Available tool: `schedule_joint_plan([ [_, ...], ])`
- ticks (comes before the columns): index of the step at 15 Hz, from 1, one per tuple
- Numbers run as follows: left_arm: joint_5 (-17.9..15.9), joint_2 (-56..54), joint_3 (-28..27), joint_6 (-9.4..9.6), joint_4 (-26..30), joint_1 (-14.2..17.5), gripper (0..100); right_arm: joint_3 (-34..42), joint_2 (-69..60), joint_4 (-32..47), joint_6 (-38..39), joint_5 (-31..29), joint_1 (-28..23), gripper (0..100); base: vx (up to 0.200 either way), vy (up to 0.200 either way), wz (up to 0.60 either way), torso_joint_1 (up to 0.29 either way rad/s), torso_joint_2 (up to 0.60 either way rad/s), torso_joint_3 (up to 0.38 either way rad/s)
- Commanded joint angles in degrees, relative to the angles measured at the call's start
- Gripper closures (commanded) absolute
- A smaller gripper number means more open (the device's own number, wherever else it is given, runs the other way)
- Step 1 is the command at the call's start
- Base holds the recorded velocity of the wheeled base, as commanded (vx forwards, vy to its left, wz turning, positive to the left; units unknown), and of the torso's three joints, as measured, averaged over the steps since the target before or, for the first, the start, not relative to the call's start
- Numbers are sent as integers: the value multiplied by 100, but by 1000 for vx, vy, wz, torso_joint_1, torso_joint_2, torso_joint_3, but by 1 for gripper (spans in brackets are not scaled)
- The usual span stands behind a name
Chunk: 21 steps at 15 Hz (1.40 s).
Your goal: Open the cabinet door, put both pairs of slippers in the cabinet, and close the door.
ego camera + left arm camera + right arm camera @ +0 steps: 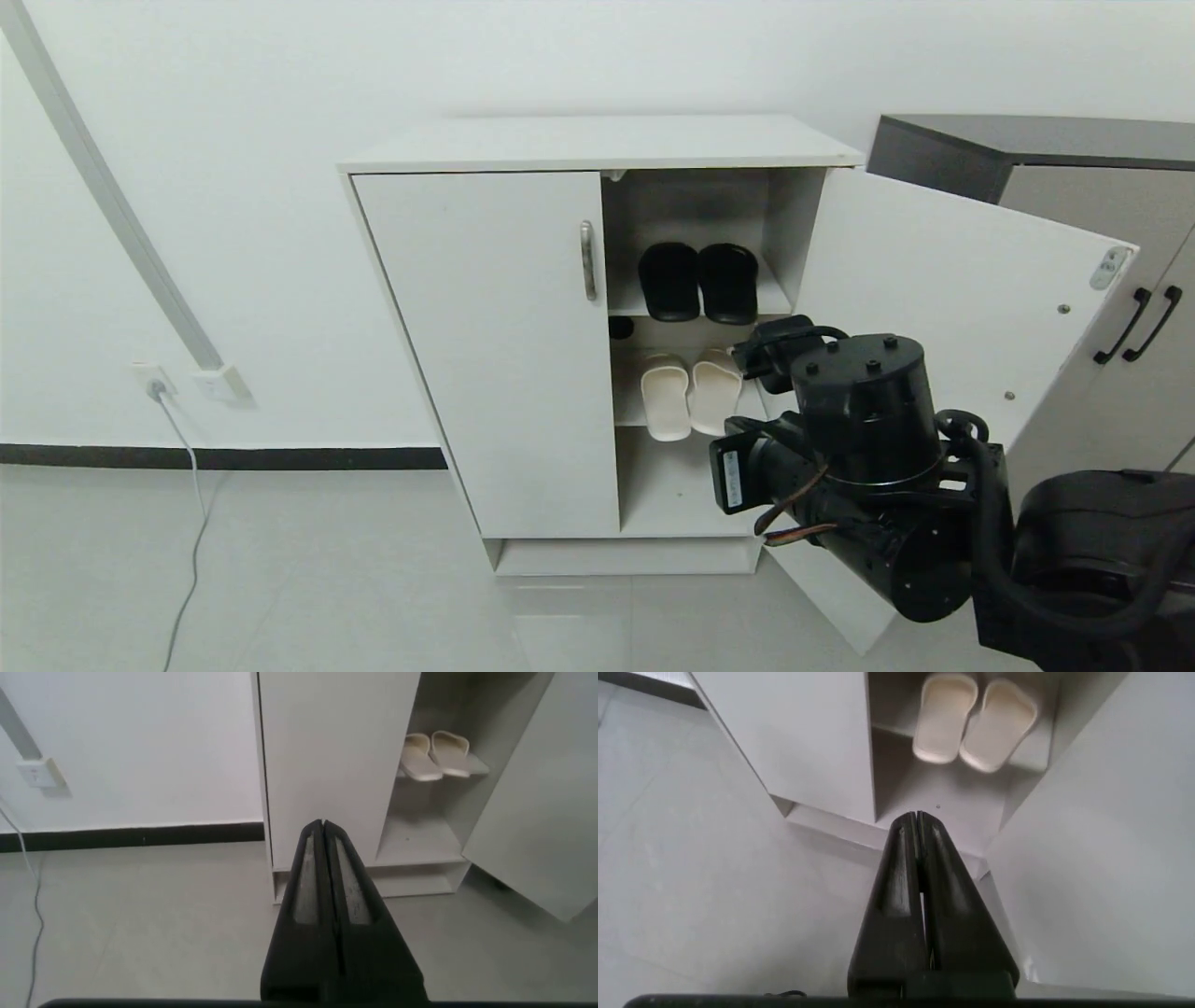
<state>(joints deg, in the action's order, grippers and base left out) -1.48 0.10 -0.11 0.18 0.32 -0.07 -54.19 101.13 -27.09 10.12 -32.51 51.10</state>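
The cabinet (597,140) stands against the white wall with its right door (934,308) swung wide open and its left door (485,345) shut, a metal handle (587,260) upright at that door's inner edge. Both pairs of slippers are inside, in the open right half. The black slippers (697,282) sit side by side on the upper shelf, and the white slippers (689,396) sit side by side on the shelf below, touching each other, their near ends at the shelf's front edge. The left wrist view shows the white pair (444,756) on its shelf past the edge of the closed door, and the right wrist view shows it (976,714) from above.

The right arm (859,439) is in front of the open door's lower part, low and to the right of the opening. The right gripper (918,819) points down towards the cabinet's base, its two fingers pressed flat together with nothing between them. The left gripper (322,829) is back from the cabinet above the floor, facing the closed door's lower part, fingers also pressed together and empty.

A wall socket (154,381) with a cable (191,485) hanging to the tiled floor is left of the cabinet, under a slanted grey strip (103,187). A grey cupboard (1074,233) with black handles (1139,324) stands to the right.
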Motion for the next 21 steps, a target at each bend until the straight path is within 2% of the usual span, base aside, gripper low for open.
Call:
schedule_joint_plan([
  [1,-2,-1,2,-1,3,7,100,5,-6,2,-1,-1,5,100,0,0,0,105,-456,-349],
  [12,-2,-1,2,-1,3,7,100,13,-15,11,-1,-10,5,100,0,0,0,143,-470,-329],
  [21,-2,-1,2,-1,3,7,100,49,-23,2,-1,-10,5,100,0,0,0,211,-528,-319],
])
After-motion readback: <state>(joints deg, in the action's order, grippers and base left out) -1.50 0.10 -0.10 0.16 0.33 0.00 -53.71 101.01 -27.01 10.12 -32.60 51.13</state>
